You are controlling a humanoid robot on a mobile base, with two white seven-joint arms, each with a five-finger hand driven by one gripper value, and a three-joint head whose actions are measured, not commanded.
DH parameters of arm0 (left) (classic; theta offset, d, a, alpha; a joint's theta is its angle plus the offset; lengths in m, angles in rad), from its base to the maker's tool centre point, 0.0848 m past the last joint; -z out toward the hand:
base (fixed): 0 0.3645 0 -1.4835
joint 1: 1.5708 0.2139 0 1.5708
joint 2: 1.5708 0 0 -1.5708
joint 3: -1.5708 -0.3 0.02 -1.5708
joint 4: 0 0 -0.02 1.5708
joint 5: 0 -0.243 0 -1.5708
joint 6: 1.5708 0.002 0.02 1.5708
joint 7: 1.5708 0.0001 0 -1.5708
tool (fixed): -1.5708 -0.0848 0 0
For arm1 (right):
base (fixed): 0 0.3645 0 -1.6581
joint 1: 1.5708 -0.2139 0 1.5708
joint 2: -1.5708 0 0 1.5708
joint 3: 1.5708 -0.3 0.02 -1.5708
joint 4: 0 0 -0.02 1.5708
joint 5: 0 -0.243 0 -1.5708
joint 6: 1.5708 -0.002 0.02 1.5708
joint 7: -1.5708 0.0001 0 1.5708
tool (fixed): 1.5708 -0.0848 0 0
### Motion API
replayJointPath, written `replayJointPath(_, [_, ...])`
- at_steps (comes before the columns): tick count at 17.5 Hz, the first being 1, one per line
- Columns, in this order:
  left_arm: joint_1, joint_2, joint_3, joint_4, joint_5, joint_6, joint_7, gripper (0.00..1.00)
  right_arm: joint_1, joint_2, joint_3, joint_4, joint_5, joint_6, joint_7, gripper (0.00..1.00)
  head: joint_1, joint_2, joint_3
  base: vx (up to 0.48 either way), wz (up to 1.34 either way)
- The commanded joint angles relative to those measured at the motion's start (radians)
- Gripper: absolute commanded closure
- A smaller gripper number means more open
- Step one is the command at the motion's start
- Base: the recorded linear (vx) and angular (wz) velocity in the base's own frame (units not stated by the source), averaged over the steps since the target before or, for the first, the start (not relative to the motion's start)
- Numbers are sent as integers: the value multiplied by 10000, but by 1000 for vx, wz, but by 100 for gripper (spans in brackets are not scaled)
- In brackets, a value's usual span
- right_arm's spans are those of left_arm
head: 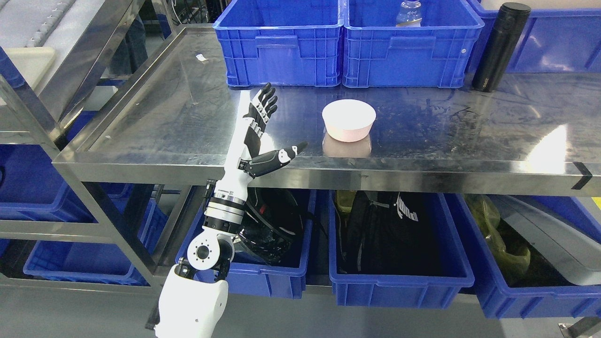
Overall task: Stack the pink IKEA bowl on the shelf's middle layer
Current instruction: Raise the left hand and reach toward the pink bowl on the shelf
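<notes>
A pink bowl (349, 120) with a white inside stands upright on the steel shelf (188, 122), near its front edge. My left hand (274, 129) is raised over the shelf's front edge, a little to the left of the bowl and apart from it. The fingers (264, 105) point up and away, the thumb (281, 155) sticks out to the right toward the bowl. The hand is open and holds nothing. The right arm does not show.
Two blue crates (281, 44) (408, 47) stand at the back of the shelf, one holding a clear bottle (407, 11). A black flask (500, 47) stands at the back right. Below the shelf are blue bins (399, 281) with dark bags. A steel rack (56, 94) stands at the left.
</notes>
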Motion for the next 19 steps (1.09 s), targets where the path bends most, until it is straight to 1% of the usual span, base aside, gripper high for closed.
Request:
replayJointPath(1, [18, 175, 107, 5, -3, -47, -82, 0, 46, -175, 0, -175, 0, -6, -7, 0, 0, 0, 0, 0, 0])
replayJointPath(3, [-256, 175, 505, 6, -3, -124, -265, 0, 46, -175, 0, -175, 0, -6, -7, 0, 0, 0, 0, 0, 0])
replayJointPath(4, [-729, 226, 629, 36, -64, -63, -524, 0, 31, -175, 0, -175, 0, -6, -7, 0, 0, 0, 0, 0, 0])
replayJointPath(5, [-1204, 1096, 554, 82, -262, 29, -785, 0, 46, -175, 0, -175, 0, -6, -7, 0, 0, 0, 0, 0, 0])
replayJointPath(6, [-1650, 1621, 508, 97, -674, 182, -970, 0, 46, -175, 0, -175, 0, -6, -7, 0, 0, 0, 0, 0, 0])
replayJointPath(7, [-2231, 1885, 462, 310, -1559, 639, -1245, 0, 31, -175, 0, -175, 0, -6, -7, 0, 0, 0, 0, 0, 0])
replayJointPath(8, [-2905, 2069, 446, 646, -2691, 962, -1810, 0, 46, -175, 0, -175, 0, -6, -7, 0, 0, 0, 0, 0, 0])
replayJointPath(10, [-4088, 2438, 309, 818, -4885, 1119, -3616, 0, 31, -175, 0, -175, 0, -6, -7, 0, 0, 0, 0, 0, 0])
replayJointPath(12, [-4643, 2394, -424, 849, -6972, 1119, -5396, 0, 31, -175, 0, -175, 0, -6, -7, 0, 0, 0, 0, 0, 0])
replayJointPath(13, [-4767, 2348, -778, 895, -7651, 1119, -5769, 1, 46, -175, 0, -175, 0, -6, -7, 0, 0, 0, 0, 0, 0])
replayJointPath(14, [-4996, 2287, -1070, 1123, -8219, 1104, -5788, 1, 31, -175, 0, -175, 0, -6, -7, 0, 0, 0, 0, 0, 0])
replayJointPath(15, [-5302, 2134, -1270, 1490, -8635, 997, -5804, 0, 31, -175, 0, -175, 0, -6, -7, 0, 0, 0, 0, 0, 0])
replayJointPath(16, [-5563, 1783, -1379, 1782, -8988, 996, -5941, 0, 31, -175, 0, -175, 0, -6, -7, 0, 0, 0, 0, 0, 0])
replayJointPath(17, [-5809, 1461, -1395, 2104, -9250, 1011, -6261, 0, 31, -175, 0, -175, 0, -6, -7, 0, 0, 0, 0, 0, 0])
replayJointPath(19, [-6131, 970, -1562, 2367, -9710, 1027, -7286, 0, 46, -175, 0, -175, 0, -6, -7, 0, 0, -1, 0, 0, 0])
